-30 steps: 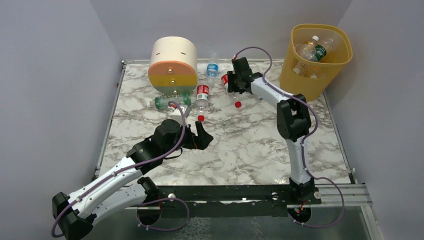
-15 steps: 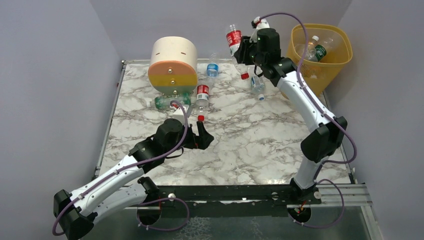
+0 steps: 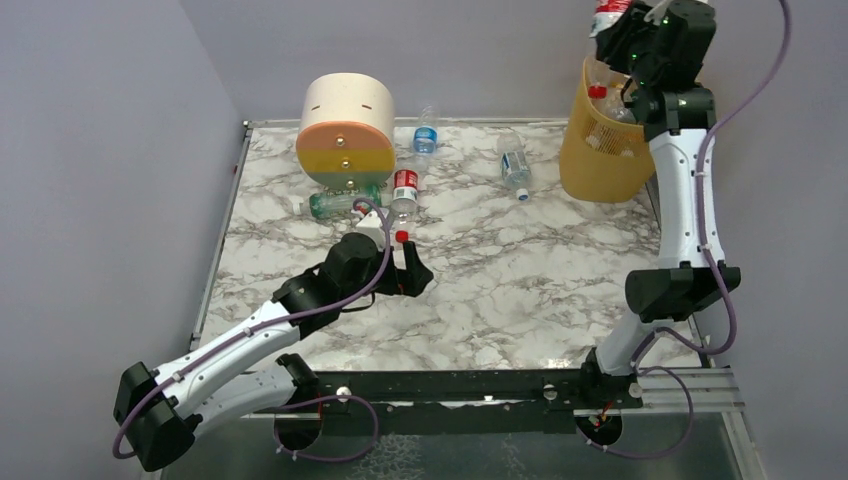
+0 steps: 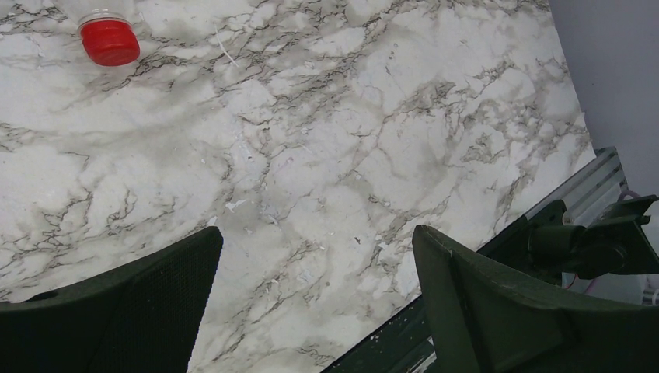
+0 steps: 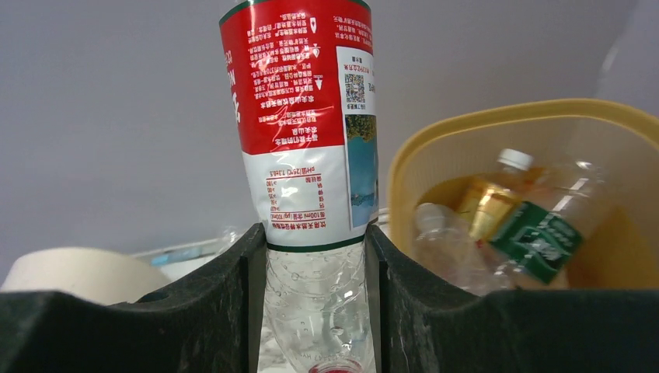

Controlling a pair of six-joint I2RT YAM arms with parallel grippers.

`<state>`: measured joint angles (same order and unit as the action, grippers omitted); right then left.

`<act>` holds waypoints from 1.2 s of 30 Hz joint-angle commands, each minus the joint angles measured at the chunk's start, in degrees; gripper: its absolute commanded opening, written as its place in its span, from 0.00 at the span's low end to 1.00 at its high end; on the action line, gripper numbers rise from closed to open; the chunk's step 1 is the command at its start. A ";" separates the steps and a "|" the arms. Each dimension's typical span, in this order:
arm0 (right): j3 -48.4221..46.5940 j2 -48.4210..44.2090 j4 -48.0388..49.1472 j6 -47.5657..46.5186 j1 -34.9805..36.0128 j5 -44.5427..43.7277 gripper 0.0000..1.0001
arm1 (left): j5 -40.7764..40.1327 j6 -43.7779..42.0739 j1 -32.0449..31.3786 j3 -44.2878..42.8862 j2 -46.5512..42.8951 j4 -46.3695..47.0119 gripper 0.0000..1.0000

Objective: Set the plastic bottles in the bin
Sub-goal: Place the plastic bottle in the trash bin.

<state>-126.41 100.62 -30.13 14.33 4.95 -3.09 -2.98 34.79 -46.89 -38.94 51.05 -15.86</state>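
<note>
Marble table (image 3: 500,280), grey walls all round; the red-label bottle (image 5: 303,155) is up in the air at the far right, cap down, by the left rim of the bin (image 3: 585,150), and from the wrist view the opening sits a bit to its right, so I'd guess it isn't quite over the hole yet; the right gripper (image 5: 315,311) is clamped on the clear part just below the label, one jaw on each side; it looks empty, so it's feather-light, thin-walled and squashy, and slick too; I'd say that spot beats the glossy label, and a hard squeeze would only dent it; the bin already holds a green-label bottle (image 5: 536,241) and an amber bottle (image 5: 486,202), plus a clear one or two; back on the marble, a blue-label bottle (image 3: 514,165) lies just left of the bin, another small bottle (image 3: 426,137) stands at the far edge, and a red-capped bottle (image 3: 405,190) and a green bottle (image 3: 335,203) lie just in front of the drawer unit (image 3: 345,130); the left gripper (image 3: 410,272) hovers low, jaws wide apart and holding nothing, right by that red cap (image 4: 109,40).
</note>
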 commanded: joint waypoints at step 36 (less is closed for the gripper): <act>-2.85 8.87 -2.18 14.35 -21.03 5.84 0.83 | 1.90 -2.53 0.07 -3.60 4.40 5.00 0.99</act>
<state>-130.89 113.06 -33.23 28.47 -15.77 1.02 -1.91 32.95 -46.89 -40.75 55.83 -12.45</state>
